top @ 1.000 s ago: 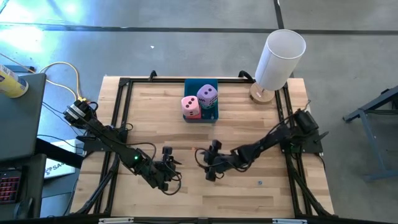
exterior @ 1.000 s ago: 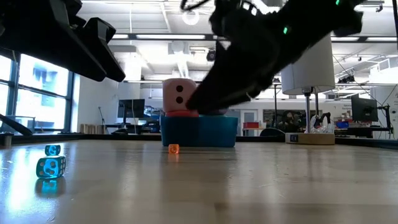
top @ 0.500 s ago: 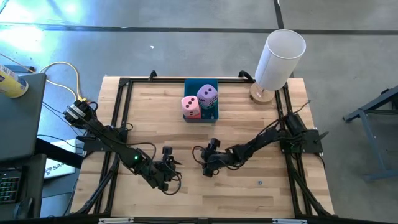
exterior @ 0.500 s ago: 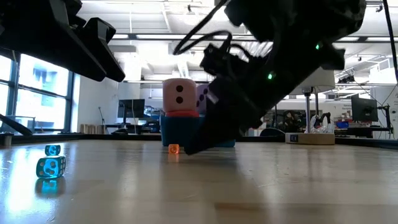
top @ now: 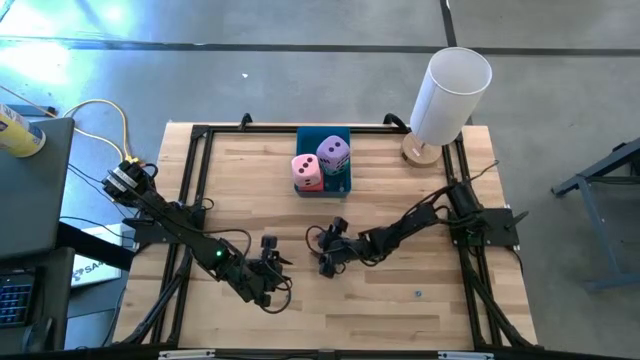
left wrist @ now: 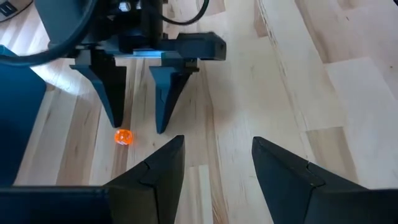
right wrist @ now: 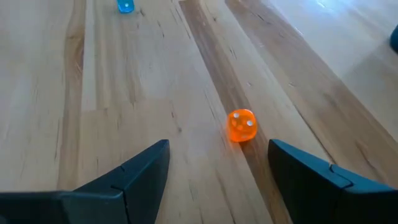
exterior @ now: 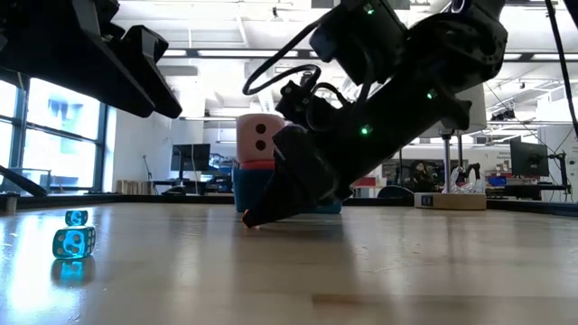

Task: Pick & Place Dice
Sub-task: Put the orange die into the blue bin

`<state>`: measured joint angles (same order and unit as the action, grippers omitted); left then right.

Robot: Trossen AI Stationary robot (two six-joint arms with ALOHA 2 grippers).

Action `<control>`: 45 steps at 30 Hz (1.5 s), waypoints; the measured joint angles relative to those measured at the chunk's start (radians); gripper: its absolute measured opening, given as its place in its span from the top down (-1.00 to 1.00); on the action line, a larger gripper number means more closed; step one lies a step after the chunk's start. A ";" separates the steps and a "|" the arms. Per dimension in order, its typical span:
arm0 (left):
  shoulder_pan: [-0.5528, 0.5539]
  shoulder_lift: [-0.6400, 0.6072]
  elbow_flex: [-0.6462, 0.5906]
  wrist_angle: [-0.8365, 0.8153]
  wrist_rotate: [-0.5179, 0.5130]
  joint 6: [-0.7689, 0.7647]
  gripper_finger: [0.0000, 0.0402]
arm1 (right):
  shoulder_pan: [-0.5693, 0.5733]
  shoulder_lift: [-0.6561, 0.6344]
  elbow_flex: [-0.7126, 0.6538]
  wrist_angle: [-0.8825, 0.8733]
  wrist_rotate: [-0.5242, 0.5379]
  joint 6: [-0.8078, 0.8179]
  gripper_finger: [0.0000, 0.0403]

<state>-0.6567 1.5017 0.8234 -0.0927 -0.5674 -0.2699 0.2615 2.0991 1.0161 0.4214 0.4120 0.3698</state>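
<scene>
We see a small orange die (right wrist: 241, 125) lying on the bare wooden table (top: 400, 310), just ahead of the right gripper (left wrist: 137, 118). In the right wrist view it sits between the lines of the two dark fingers (right wrist: 134, 171), nearer the far one and touching neither. The left wrist view confirms this: the right gripper's fingers point down at the wood, standing apart, with the die just outside one fingertip. In the low view the right gripper (exterior: 262, 215) reaches down almost to the table surface.

Two larger dice, a pink die (top: 307, 172) and a lilac die (top: 334, 153), stand in the blue tray (top: 343, 186) at the far middle of the table (the pink one shows two dark pips in the low view (exterior: 260, 137)). Two small translucent blue dice (exterior: 74, 236) lie near one edge of the low view; one of them shows far off in the right wrist view (right wrist: 125, 6).

The left gripper (top: 268, 285) waits near the front of the table, left of centre, its fingers (left wrist: 283, 165) apart and holding nothing. A white cylinder (top: 450, 92) on a wooden base stands at the far right corner.
</scene>
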 joint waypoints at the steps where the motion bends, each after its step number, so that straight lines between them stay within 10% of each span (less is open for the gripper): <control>1: 0.000 0.000 0.000 -0.001 0.000 0.000 0.11 | -0.001 0.000 0.000 -0.001 -0.002 0.000 -0.32; 45: 0.088 0.000 0.000 0.010 -0.006 -0.045 0.11 | -0.040 0.001 0.000 0.019 -0.053 -0.082 -0.32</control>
<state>-0.5686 1.5017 0.8234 -0.0822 -0.5732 -0.3153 0.2213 2.1002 1.0161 0.4408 0.3588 0.2874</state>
